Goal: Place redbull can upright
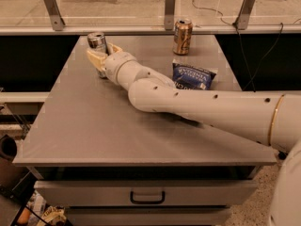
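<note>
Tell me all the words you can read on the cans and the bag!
On the redbull can, with the gripper at it, far left on the table: markings too blurred to read.
On the gold-brown can: label too blurred to read.
On the blue bag: white lettering, too blurred to read.

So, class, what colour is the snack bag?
The snack bag is dark blue with white print, in the camera view; the gripper sits at the redbull can, far left.
</note>
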Robot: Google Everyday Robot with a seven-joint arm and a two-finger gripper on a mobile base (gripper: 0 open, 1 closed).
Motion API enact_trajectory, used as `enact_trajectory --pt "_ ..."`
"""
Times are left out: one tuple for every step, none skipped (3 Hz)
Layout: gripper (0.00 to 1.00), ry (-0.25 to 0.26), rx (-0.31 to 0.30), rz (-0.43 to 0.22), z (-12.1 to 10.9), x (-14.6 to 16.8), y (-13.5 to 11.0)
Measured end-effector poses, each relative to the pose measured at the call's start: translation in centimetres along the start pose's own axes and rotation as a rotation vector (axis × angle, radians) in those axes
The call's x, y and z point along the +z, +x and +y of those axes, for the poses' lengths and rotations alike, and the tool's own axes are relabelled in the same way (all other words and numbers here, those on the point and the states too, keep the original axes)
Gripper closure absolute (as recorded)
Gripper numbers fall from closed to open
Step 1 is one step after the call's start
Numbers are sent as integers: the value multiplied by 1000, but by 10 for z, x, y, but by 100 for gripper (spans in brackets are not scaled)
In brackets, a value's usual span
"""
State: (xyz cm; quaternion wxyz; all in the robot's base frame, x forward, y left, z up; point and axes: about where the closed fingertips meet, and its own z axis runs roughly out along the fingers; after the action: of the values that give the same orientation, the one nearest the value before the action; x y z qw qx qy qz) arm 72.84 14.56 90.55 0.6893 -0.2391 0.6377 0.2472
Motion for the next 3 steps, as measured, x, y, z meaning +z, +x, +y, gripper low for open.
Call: enact_trajectory --pt "37 -2 0 -2 1 1 -1" --pt "14 -4 -1 -3 3 1 -3" --pt "0 -6 -1 -5 4 2 -4"
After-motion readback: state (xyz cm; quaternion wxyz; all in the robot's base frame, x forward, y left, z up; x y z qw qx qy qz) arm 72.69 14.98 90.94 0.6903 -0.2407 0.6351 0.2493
